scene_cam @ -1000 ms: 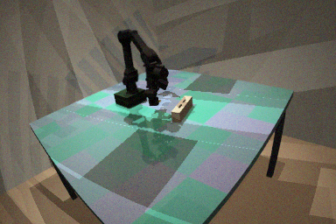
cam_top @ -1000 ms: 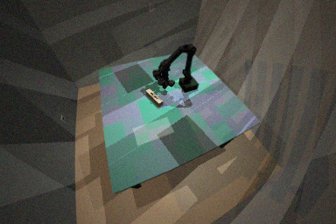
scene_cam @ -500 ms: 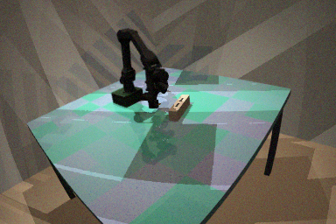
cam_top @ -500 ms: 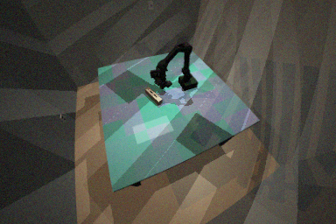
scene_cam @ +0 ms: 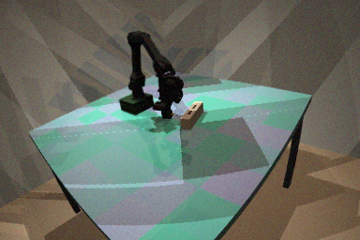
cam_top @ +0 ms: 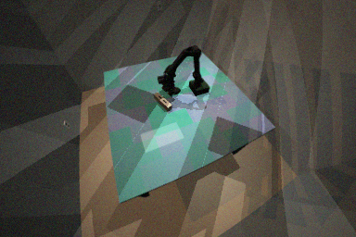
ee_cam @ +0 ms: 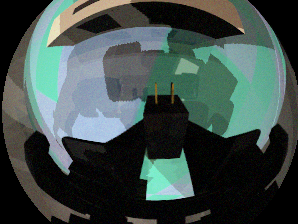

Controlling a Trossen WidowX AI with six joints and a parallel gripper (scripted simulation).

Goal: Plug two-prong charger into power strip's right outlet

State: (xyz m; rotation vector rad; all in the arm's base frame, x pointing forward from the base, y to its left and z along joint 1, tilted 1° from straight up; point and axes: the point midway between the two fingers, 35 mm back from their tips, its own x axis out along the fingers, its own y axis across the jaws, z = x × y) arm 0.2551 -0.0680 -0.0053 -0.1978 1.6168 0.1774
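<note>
The charger is a black block with two thin brass prongs that point away from the gripper, toward the top of the wrist view. My gripper is shut on it, one finger on each side. The power strip is a tan bar with dark outlet openings on the table. It lies in front of the gripper, across the top of the wrist view and partly cut off there. A gap shows between the prong tips and the strip. The slots inside the outlets are too small to make out.
The table has a patchwork of green, lilac and grey, with shadows across it. The arm's base stands behind the gripper, on the side away from the strip.
</note>
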